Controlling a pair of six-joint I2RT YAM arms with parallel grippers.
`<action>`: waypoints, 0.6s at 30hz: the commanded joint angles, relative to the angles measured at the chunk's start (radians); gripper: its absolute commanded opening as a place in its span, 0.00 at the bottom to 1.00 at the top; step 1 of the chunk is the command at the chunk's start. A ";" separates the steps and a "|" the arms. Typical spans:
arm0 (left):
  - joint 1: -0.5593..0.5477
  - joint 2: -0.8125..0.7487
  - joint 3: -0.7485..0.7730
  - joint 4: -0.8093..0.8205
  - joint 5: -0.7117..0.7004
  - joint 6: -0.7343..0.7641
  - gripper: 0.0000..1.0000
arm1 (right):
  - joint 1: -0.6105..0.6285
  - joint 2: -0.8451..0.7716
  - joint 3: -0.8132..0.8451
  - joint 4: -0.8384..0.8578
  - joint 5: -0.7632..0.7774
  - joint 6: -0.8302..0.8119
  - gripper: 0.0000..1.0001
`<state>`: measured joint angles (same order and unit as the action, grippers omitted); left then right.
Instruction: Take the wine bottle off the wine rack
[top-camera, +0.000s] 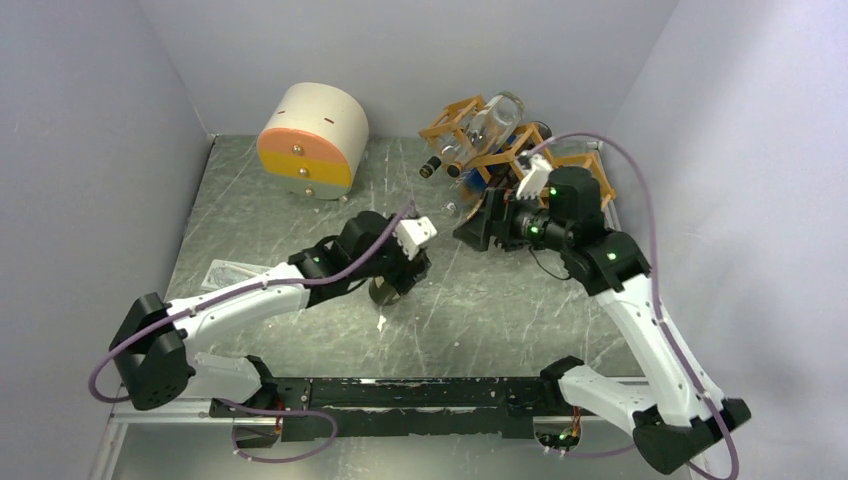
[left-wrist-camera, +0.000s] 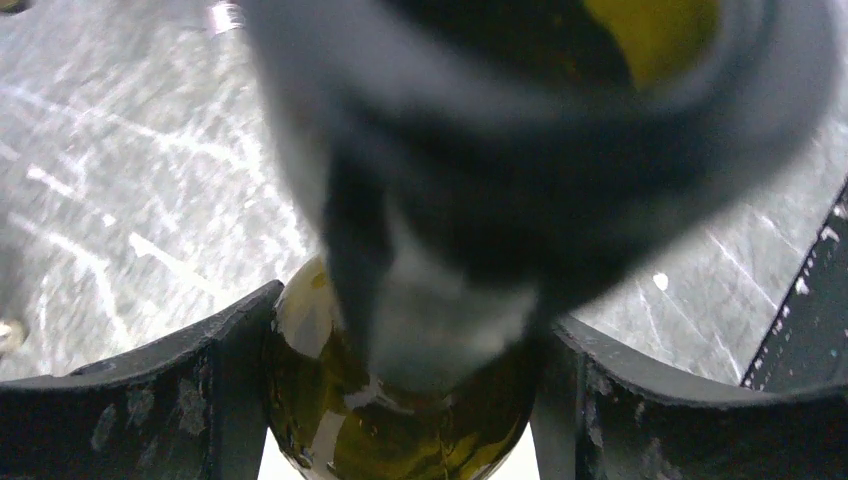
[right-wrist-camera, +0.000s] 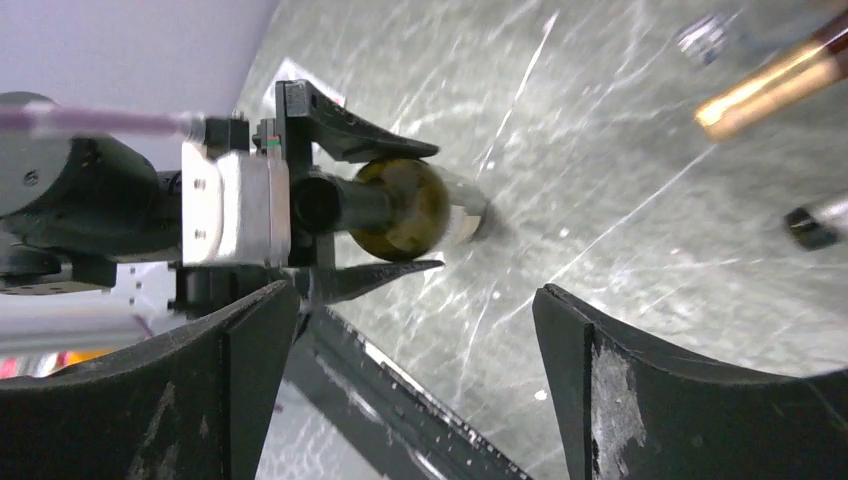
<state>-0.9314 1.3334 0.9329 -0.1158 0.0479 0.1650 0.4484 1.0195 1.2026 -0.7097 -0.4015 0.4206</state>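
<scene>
One wine bottle held, at least four racked

You have one olive-green wine bottle between the fingers of the left gripper. One wine rack stands just beside the right gripper, with four bottle necks poking out near it; you cannot count any deeper ones. One cream and orange cylinder lies well beyond the left gripper.
</scene>
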 joint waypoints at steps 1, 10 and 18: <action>0.110 -0.107 0.004 0.144 -0.036 -0.105 0.07 | 0.003 -0.079 0.100 -0.084 0.236 0.007 0.94; 0.425 -0.161 -0.004 0.309 -0.389 -0.346 0.07 | 0.003 -0.188 0.057 -0.114 0.379 0.005 0.96; 0.587 0.008 0.074 0.378 -0.536 -0.376 0.07 | 0.003 -0.193 0.047 -0.131 0.400 0.008 0.96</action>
<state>-0.4000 1.2858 0.9279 0.1184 -0.3954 -0.1661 0.4484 0.8341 1.2488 -0.8261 -0.0360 0.4263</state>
